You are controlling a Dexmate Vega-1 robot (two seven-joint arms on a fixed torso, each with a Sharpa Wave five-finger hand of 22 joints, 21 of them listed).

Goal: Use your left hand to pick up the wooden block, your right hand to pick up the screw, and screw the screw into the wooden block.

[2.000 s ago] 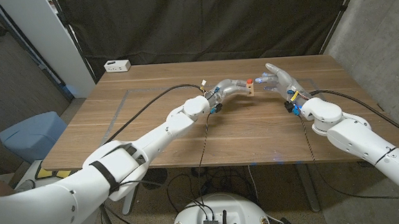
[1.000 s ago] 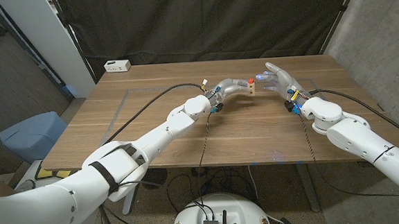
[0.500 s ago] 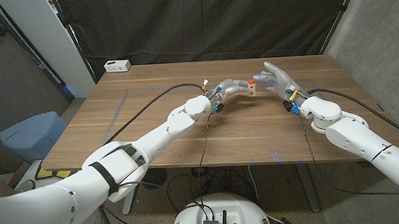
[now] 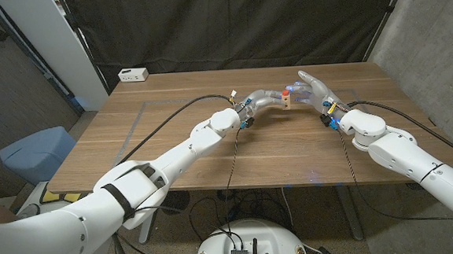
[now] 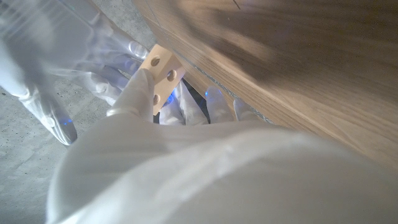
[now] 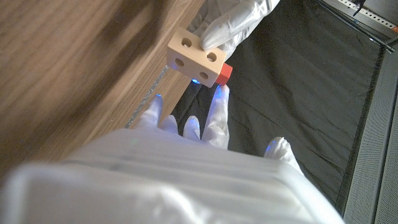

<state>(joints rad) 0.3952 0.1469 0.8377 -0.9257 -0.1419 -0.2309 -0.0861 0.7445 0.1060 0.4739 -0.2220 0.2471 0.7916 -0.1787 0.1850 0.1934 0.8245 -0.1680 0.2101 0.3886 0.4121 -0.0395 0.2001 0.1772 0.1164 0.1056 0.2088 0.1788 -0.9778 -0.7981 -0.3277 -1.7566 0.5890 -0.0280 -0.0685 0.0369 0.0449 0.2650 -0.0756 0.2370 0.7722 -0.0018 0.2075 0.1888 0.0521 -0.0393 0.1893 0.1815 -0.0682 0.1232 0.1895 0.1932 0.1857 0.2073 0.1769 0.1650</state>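
My left hand (image 4: pixel 266 99) grips a small wooden block (image 4: pixel 286 102) with round holes, lifted a little above the far middle of the table. In the left wrist view its fingers (image 5: pixel 140 93) hold the block (image 5: pixel 160 71) by its side. A red-headed screw (image 6: pixel 224 73) sticks out of one face of the block (image 6: pixel 194 57). My right hand (image 4: pixel 315 88) is just right of the block with its fingers apart. One of its fingertips (image 6: pixel 217 93) reaches the screw's head, while the thumb stands well away from it.
A white socket box (image 4: pixel 133 74) lies at the table's back left corner. Black cables (image 4: pixel 171 118) run across the wooden table (image 4: pixel 213 163) along both arms. A blue seat (image 4: pixel 35 150) stands off the table's left edge, and a black curtain hangs behind.
My right hand has shifted a little left toward the block, so its fingers now cover most of the red screw head. The left hand and block have stayed put.
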